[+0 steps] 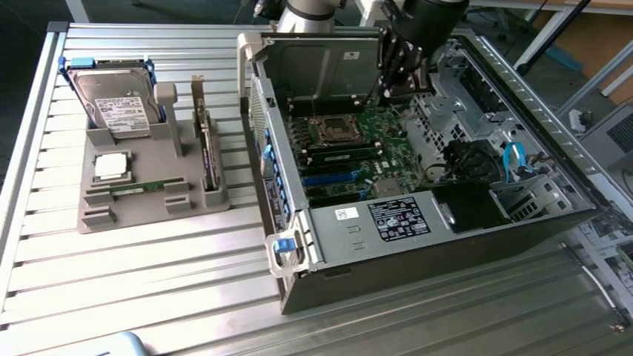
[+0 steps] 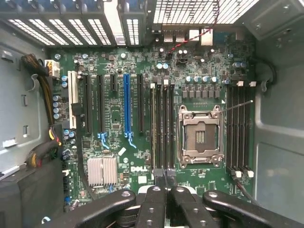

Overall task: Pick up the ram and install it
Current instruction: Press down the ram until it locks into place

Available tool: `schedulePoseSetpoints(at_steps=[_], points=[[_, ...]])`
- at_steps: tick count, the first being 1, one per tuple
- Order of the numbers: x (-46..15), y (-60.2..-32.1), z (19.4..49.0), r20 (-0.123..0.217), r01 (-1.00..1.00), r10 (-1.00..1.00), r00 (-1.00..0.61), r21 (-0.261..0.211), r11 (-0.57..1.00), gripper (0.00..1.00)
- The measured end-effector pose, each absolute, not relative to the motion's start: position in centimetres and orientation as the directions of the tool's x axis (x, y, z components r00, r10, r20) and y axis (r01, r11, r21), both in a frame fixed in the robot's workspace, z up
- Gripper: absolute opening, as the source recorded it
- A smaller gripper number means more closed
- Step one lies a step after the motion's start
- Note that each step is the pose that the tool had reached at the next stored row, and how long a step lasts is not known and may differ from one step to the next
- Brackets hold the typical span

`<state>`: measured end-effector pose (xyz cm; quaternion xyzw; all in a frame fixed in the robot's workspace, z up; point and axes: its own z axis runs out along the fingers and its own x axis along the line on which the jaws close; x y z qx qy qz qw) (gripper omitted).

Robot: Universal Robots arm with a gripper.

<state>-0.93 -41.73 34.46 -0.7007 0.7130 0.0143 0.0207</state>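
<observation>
Green ram (image 1: 147,186) lies in the grey holder (image 1: 148,211) on the bench; the clenched, empty pincer (image 2: 164,183) hovers inside the case (should open before approaching the stick squarely).

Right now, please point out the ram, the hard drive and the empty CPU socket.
ram (image 1: 147,186): exterior view, middle of the green stick in the grey holder.
hard drive (image 1: 118,104): exterior view, its labelled face.
CPU socket (image 2: 200,137): wrist view, centre of the open socket.

motherboard (image 2: 123,71): green | long slot (image 2: 127,102): blue | gripper (image 2: 164,176): black | holder tray (image 1: 148,194): grey | ram (image 1: 145,186): green | table (image 1: 148,274): silver, ribbed | case latch (image 1: 284,246): blue
</observation>
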Motion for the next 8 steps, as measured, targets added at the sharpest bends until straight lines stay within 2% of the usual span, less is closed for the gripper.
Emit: schedulePoseSetpoints(at_steps=[8], points=[[-0.93, -41.74, 35.12, -0.049, -1.0, -0.999, -0.017, -0.009, 0.018, 0.11]])
